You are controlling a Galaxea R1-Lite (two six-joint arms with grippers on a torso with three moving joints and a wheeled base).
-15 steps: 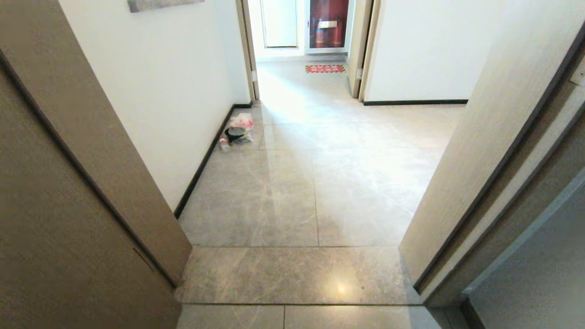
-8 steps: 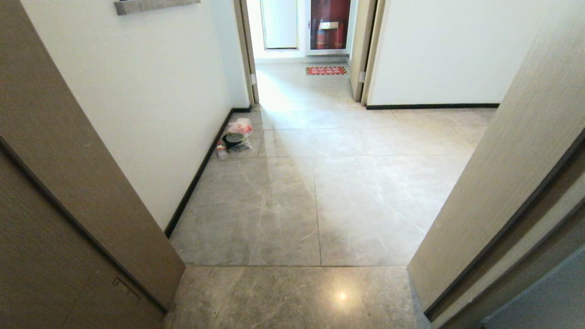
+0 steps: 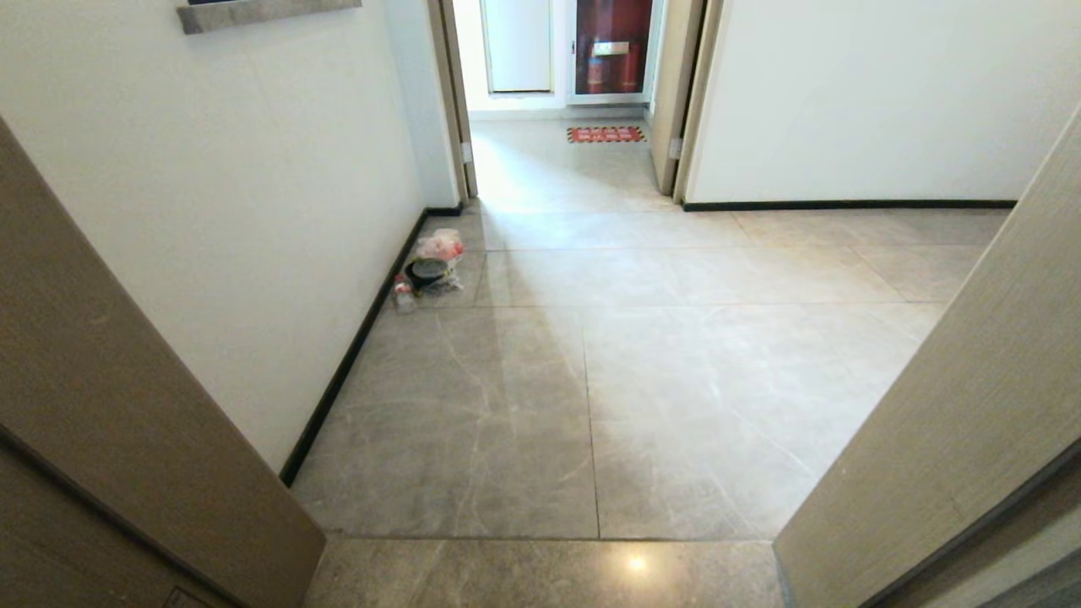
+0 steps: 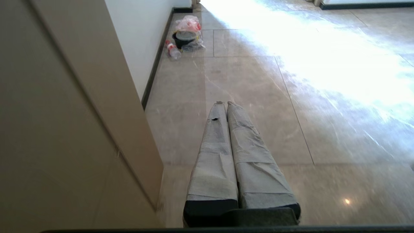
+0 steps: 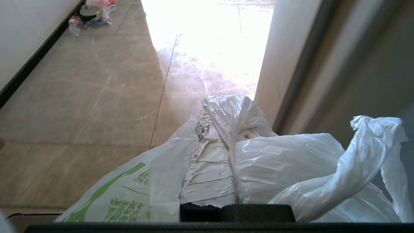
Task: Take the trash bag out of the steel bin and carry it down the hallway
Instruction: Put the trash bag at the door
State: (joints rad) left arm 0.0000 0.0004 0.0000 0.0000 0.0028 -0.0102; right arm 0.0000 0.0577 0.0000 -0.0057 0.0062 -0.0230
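The trash bag [image 5: 284, 165], thin white plastic with green print, hangs crumpled over my right gripper [image 5: 226, 127]. That gripper is shut on a fold of the bag, which is pinched between its taped fingers. My left gripper [image 4: 225, 104] is shut with nothing in it, held above the floor tiles beside a tan door frame [image 4: 74, 123]. The hallway [image 3: 676, 371] of glossy grey tiles stretches ahead in the head view. The steel bin is out of view, and neither arm shows in the head view.
Tan door frames stand close on the left [image 3: 127, 422] and right [image 3: 954, 439]. A pinkish-red bag with a black bowl [image 3: 432, 262] and a bottle [image 3: 404, 295] lie by the left wall's black skirting. A red mat [image 3: 605, 134] lies beyond the far doorway.
The whole head view has shifted: the camera has moved forward through the doorway. Both door frames have slid outward and more hallway floor shows.
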